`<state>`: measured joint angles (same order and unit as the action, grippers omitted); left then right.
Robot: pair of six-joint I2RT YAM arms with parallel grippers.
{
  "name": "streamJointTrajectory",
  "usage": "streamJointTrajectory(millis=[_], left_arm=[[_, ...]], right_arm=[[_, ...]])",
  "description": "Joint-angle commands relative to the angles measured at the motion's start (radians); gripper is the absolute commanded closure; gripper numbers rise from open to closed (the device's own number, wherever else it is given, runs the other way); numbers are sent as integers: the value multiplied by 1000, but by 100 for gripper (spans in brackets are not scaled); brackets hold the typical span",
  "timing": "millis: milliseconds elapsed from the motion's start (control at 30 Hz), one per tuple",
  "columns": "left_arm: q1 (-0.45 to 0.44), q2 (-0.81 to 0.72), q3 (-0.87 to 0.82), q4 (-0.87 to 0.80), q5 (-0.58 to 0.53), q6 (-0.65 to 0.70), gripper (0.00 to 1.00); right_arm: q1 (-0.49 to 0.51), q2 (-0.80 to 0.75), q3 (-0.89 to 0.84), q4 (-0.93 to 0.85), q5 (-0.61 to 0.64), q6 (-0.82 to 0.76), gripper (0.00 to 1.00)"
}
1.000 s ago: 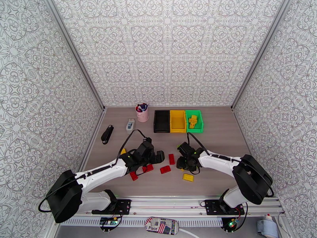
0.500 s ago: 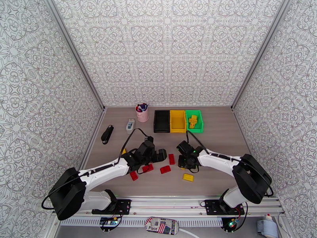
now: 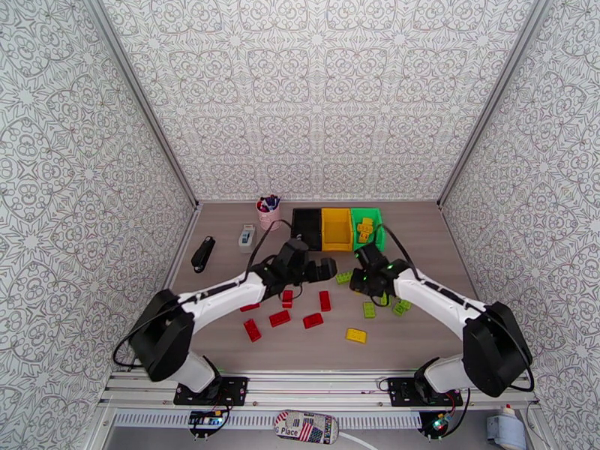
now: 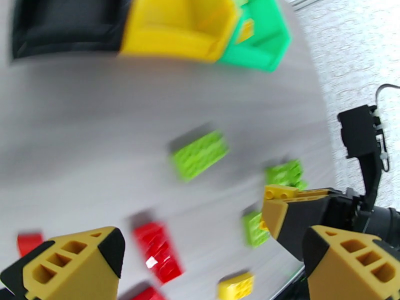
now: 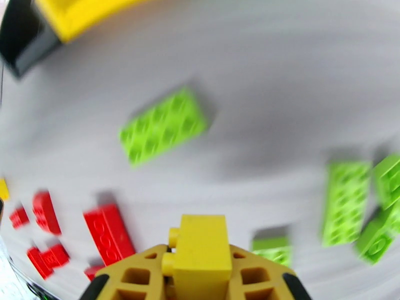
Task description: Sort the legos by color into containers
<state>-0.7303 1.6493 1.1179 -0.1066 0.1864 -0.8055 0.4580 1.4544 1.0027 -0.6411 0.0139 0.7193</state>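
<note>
Along the back edge of the bench (image 3: 427,245), three matching open-top rectangular bins stand side by side with their walls touching: a black bin (image 3: 306,229) on the left, a yellow bin (image 3: 337,228) in the middle and a green bin (image 3: 369,214) on the right. The green bin holds a small cluster of yellow bricks (image 3: 364,231). The black bin's inside is too dark to read from above. All three look like smooth moulded plastic with slightly flared rims.

The bench top is a matt grey-brown with a fine wood grain. Loose on it are red bricks (image 3: 279,318) scattered toward the left arm, light green bricks (image 3: 369,310) near the right arm, and a lone yellow piece (image 3: 356,335) closer to the near edge. Each is a hard, glossy block with rows of round studs on top; the wrist views are blurred, so the stud counts are uncertain.

The left end effector (image 4: 210,246) hangs above the bench in front of the bins, with its tan, lattice-cut fingers spread as wide as they go and nothing between them. The right end effector (image 5: 198,275) is clamped on a yellow brick (image 5: 202,241), which stands upright between the fingers above the light green pieces, just in front of the green bin.
</note>
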Motion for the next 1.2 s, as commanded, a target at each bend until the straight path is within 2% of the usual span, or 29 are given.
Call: streamJointTrajectory(millis=[0,200,300,467,600,700,900,1167], left_arm=[[23,84,128,28,109,35,1],[37,186,329,-2,142,39,1],[37,188,366,-24,139,45,1],[35,125,299,-27,112,48,1],[37,50,191,-19,70,39,1],[36,-7,117,-32,24,35,1],[29,-108,4,-90,-59,35,1],[-2,-225,-128,-154,-145,26,1]], right_arm=[[-76,18,118,-34,-8,-83,79],[-187,177,364,-89,20,-159,79],[-222,286,511,-134,44,-194,78],[-256,474,756,-216,46,-231,72],[-265,599,928,-295,56,-252,57],[-265,630,989,-330,55,-263,49],[-265,517,864,-274,1,-268,37],[-223,250,479,-164,-79,-279,29]])
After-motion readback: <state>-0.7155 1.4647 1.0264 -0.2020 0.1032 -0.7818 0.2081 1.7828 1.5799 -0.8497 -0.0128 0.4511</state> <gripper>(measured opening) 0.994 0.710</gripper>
